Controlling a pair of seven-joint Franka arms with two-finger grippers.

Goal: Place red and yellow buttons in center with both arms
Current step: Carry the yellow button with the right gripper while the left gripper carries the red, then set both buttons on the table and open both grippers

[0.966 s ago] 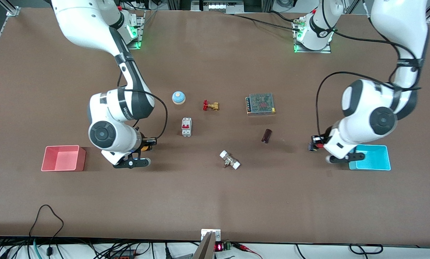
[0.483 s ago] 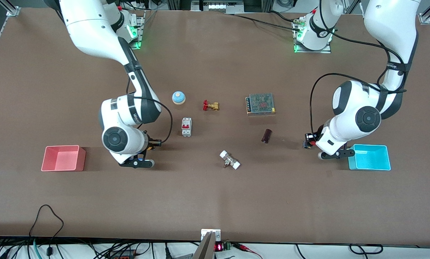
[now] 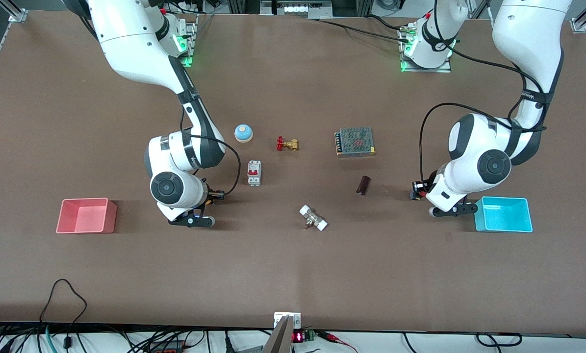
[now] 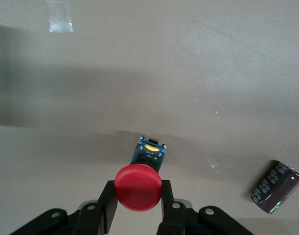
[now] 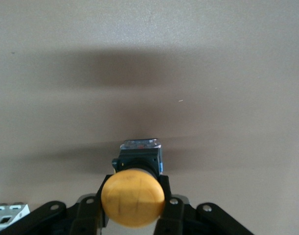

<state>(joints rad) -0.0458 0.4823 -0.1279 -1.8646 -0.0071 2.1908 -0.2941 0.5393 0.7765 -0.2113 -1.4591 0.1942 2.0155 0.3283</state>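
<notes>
We are holding the red mushroom-cap push-button (image 4: 138, 187) clamped in our left pincer (image 4: 136, 205) over the bare matte brown surface (image 3: 293, 274) near the cyan rectangular bin (image 3: 502, 214); our right pincer (image 5: 133, 205) is gripping the yellow-orange mushroom-cap push-button (image 5: 133, 197) over the surface beside the small white-and-red circuit breaker (image 3: 254, 173).

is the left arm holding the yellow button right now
No, the left gripper is shut on the red button; the yellow button sits in the right gripper.

red button (image 4: 138, 187) pincer-held, yellow button (image 5: 133, 197) pincer-held
</notes>
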